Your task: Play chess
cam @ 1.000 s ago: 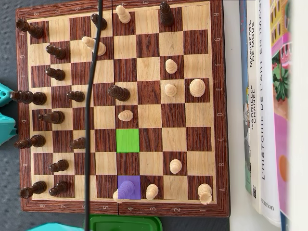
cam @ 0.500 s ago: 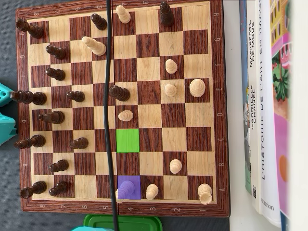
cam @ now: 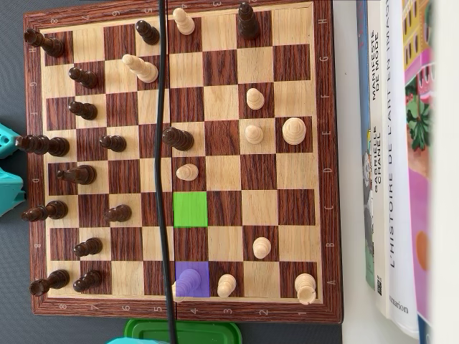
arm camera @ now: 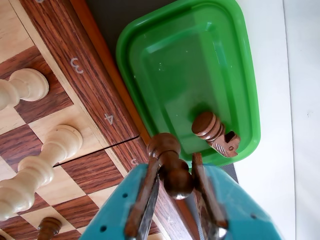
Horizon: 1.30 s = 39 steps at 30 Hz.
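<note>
In the wrist view we see our teal gripper point(arm camera: 172, 187) closed on a dark pawn point(arm camera: 167, 162), its two fingers point(arm camera: 142, 197) pressing the piece from either side so that its round base points up and away from us. The held pawn hangs over the numbered rim of the board point(arm camera: 95, 75), right at the edge nearest the green tray point(arm camera: 150, 30). Inside the tray, near its lower rim in this view, a dark knight point(arm camera: 216, 132) lies on its side. On the board's squares beside the rim, two pale pieces show at the left: a large one point(arm camera: 37, 170) standing on the squares near the "4" mark, and a smaller one point(arm camera: 22, 87) above it.

From overhead, the board point(cam: 326, 143) fills the frame, the tray point(cam: 215, 331) peeks in at the bottom edge, and a black cable point(cam: 163, 143) runs top to bottom across the squares. One square is tinted green point(cam: 190, 209) and another purple point(cam: 192, 278). Books point(cam: 391, 143) lie along the board's right side.
</note>
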Tool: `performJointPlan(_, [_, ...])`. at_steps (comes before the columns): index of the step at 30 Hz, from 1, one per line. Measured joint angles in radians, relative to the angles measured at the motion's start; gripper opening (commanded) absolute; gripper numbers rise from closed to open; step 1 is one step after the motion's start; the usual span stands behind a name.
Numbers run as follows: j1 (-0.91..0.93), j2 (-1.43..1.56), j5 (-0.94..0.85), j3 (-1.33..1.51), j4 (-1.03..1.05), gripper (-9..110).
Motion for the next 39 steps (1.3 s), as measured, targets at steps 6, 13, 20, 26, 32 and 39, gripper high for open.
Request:
performJointPlan(6, [-0.003,0.000,0.000,0.000,0.000,11])
performJointPlan(13, [-0.011,0.000,0.000,0.000,0.000,11])
performJointPlan(20, [-0.023,0.000,0.000,0.000,0.000,11])
performJointPlan(26, [-0.051,0.000,0.000,0.000,0.000,11])
performJointPlan(32, [-0.051,0.044,0.000,0.000,0.000,11])
performJointPlan(39, [-0.051,0.063,0.000,0.000,0.000,11])
